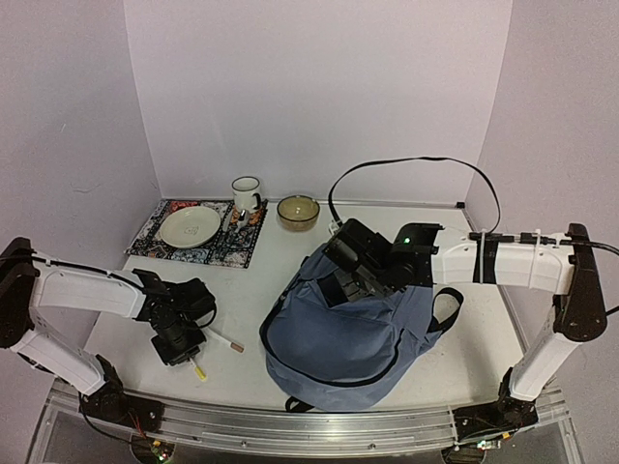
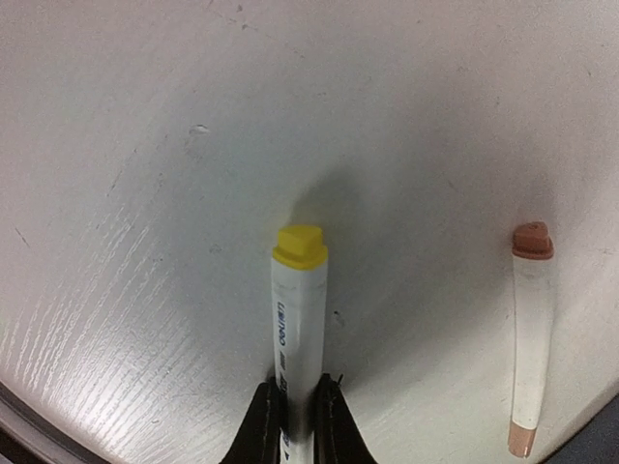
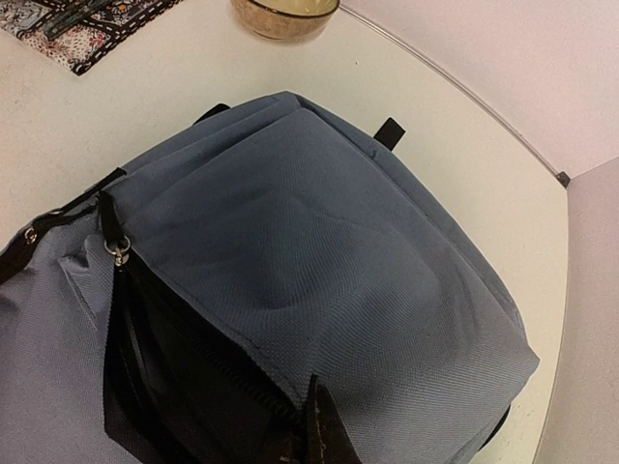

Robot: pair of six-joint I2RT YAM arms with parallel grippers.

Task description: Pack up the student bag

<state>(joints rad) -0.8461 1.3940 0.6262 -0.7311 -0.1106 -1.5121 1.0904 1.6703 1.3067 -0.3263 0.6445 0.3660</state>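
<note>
The student bag (image 1: 358, 333) lies on the table right of centre, grey-blue, with its top zipper open onto a dark inside (image 3: 184, 377). My right gripper (image 1: 346, 269) sits at the bag's top opening, its jaws shut on the fabric edge of the open flap (image 3: 290, 338); one dark finger (image 3: 324, 430) shows over the cloth. My left gripper (image 1: 186, 343) is low over the table at the left, shut on a white marker with a yellow cap (image 2: 298, 309). Its yellow tip (image 1: 199, 369) points toward the near edge. A second white marker with brownish-orange caps (image 2: 530, 338) lies on the table beside it (image 1: 226, 341).
At the back left, a patterned placemat (image 1: 227, 246) holds a pale plate (image 1: 191, 227), with a white mug (image 1: 246, 193) behind. A tan bowl (image 1: 298, 212) stands next to it and shows in the right wrist view (image 3: 285, 14). A black cable (image 1: 406, 162) arcs above the right arm.
</note>
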